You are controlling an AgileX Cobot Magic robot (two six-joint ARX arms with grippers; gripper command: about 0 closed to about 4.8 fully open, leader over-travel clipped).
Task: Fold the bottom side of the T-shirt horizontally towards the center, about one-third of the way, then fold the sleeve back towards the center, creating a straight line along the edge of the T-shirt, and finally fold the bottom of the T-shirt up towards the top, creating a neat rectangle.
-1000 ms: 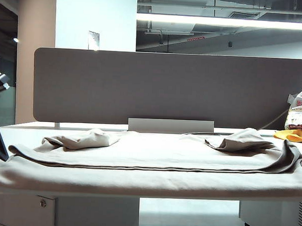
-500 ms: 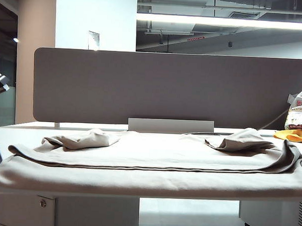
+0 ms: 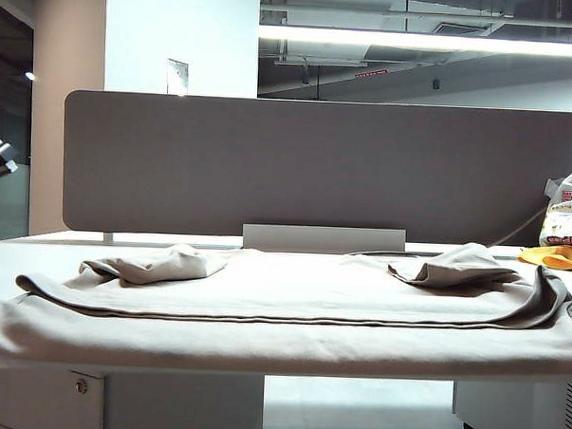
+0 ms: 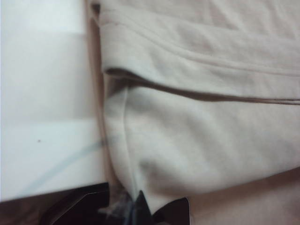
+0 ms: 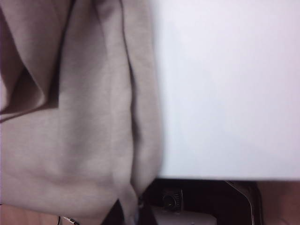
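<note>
T-shirt (image 3: pixel 282 309): beige, spread across white desk (image 3: pixel 37 251), near strip already folded toward the middle, both sleeves bunched at far side
Left gripper (image 4: pixel 136 206): at shirt's left near corner, fingers closed, pinching the fabric edge
Right gripper (image 5: pixel 126 211): at shirt's right near edge, fingers closed on cloth
Background: grey divider panel (image 3: pixel 316 168)

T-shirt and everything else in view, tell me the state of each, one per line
T-shirt: spread across the table, near side folded over, front edge draped off the table.
Sleeves: both bunched on top.
Left end effector: shut on the T-shirt at its corner by the table edge.
Right end effector: shut on the T-shirt at the opposite end.
Bag: upright at the far right.
Orange cloth: crumpled beside the bag.
</note>
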